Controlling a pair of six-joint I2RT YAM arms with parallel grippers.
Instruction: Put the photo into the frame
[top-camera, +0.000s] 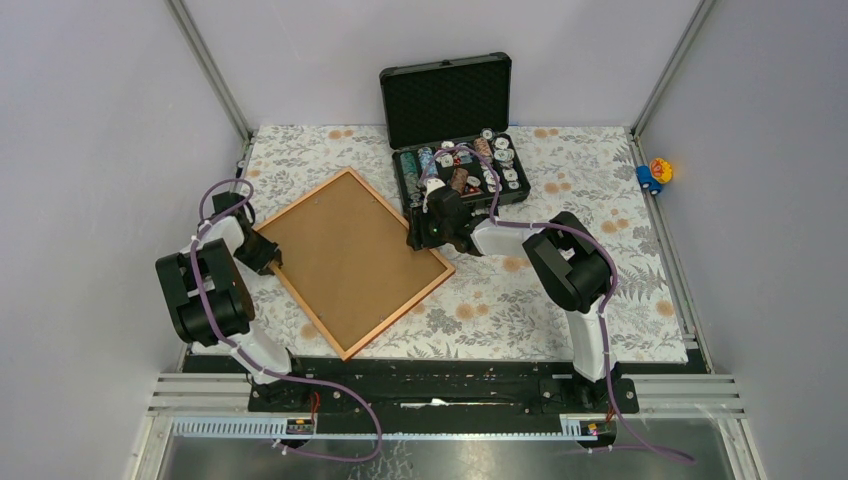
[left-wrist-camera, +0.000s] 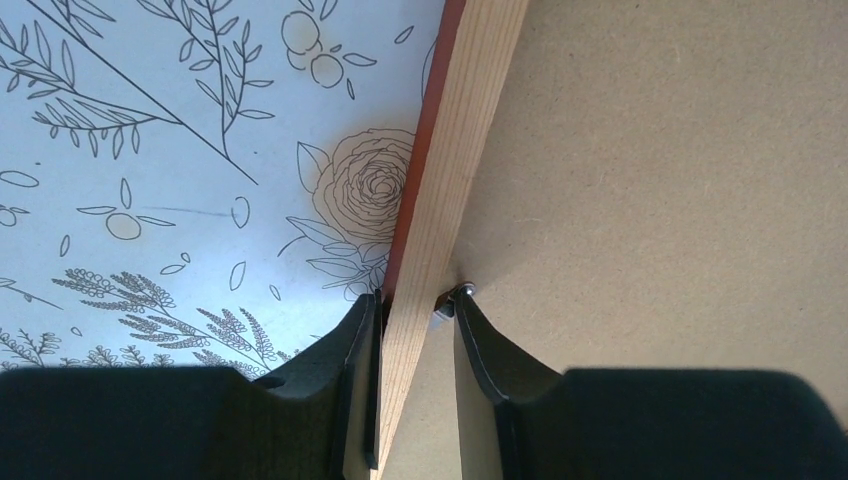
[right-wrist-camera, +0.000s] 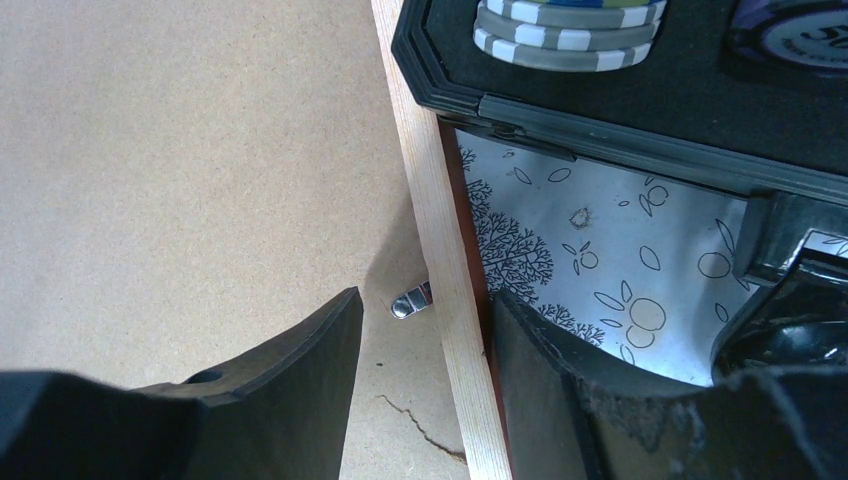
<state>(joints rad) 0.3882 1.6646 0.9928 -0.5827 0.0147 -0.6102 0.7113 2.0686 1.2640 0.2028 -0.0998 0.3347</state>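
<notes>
Overhead and two wrist views, largest item first.

Table (top-camera: 600, 170): covered by a floral cloth and walled by grey panels.

Frame (top-camera: 302, 201): lies flat, back up, left of centre on the cloth and turned so its corners point along the table's axes. A brown board (top-camera: 350, 260) fills its opening. Whether the photo lies beneath cannot be told.

Case (top-camera: 445, 100): black, with its lid standing open, at the far centre of the table. Its near-left corner sits just beside the frame's far-right rail. In the right wrist view that corner overlaps the rail, but contact cannot be judged.

Left arm (top-camera: 205, 290): reaches to the frame's left corner.

Right arm (top-camera: 575, 270): reaches across to the frame's right rail, beside the case.

Left gripper (left-wrist-camera: 412, 305): jaws slightly apart, astride the pale wooden rail. The outer finger (left-wrist-camera: 360, 335) lies against the rail's orange-brown outer face. The inner finger (left-wrist-camera: 480, 350) stands over the board, with a thin strip of board showing between it and the rail.

Right gripper (right-wrist-camera: 425, 300): jaws wide apart, astride the opposite rail. One finger (right-wrist-camera: 300, 365) is over the board, clear of the wood. The other (right-wrist-camera: 535, 385) is over the cloth, close against the outer face.

Chips (top-camera: 470, 165): stacked in rows inside the case.

Toy (top-camera: 655, 173): blue and yellow, off the cloth at the right wall.

Tab (right-wrist-camera: 410, 303): small metal clip on the board at the rail's inner edge, between the right fingers. A like one shows at the left inner fingertip.
</notes>
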